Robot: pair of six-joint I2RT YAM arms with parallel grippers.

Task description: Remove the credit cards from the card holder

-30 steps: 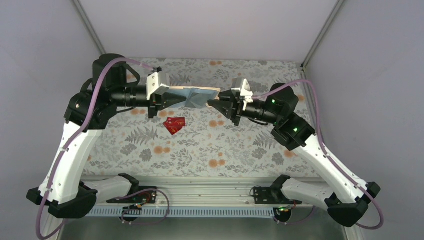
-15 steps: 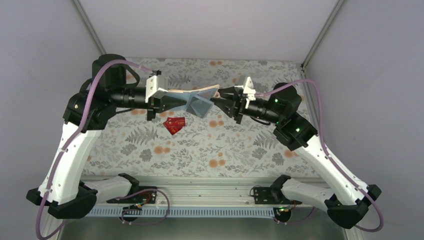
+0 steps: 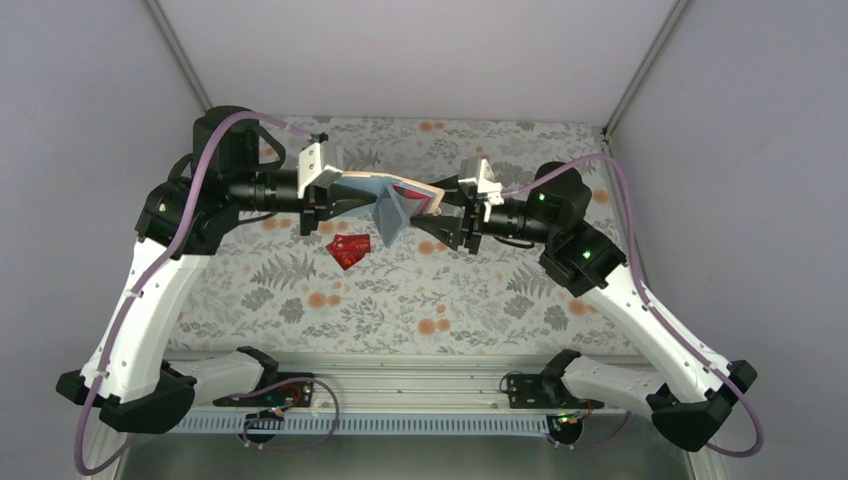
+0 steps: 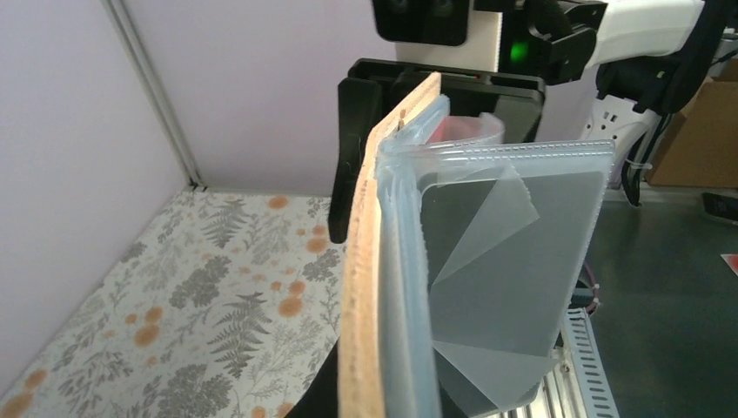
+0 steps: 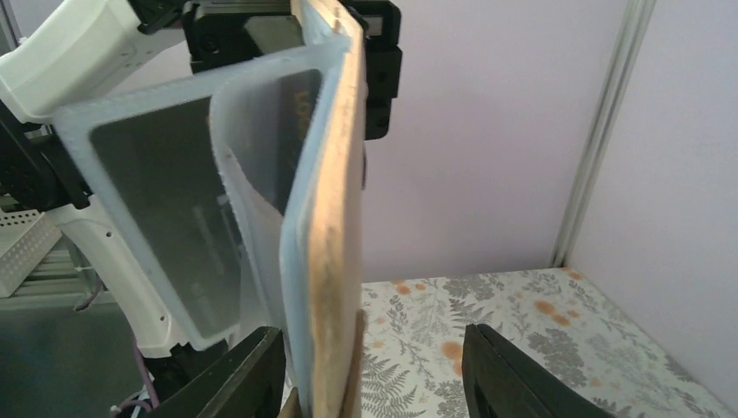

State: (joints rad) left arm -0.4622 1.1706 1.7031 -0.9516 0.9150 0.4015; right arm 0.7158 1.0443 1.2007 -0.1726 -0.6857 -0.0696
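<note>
While wrists frame card holder [image 4: 505,261], loose red cards [image 3: 348,250] (overhead only)

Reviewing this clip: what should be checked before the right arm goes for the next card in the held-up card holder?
1. Secure hold: ok, left gripper has its jaws shut on the card holder, off the table.
2. Ready to pinch: ok, right gripper has its jaws open either side of the holder's edge.
3. A card to pull: ok, a red card shows at the holder's end by the right gripper.
4. Path clear: ok, the removed cards lie on the table below.
5. More cards hidden inside: cannot tell.
</note>
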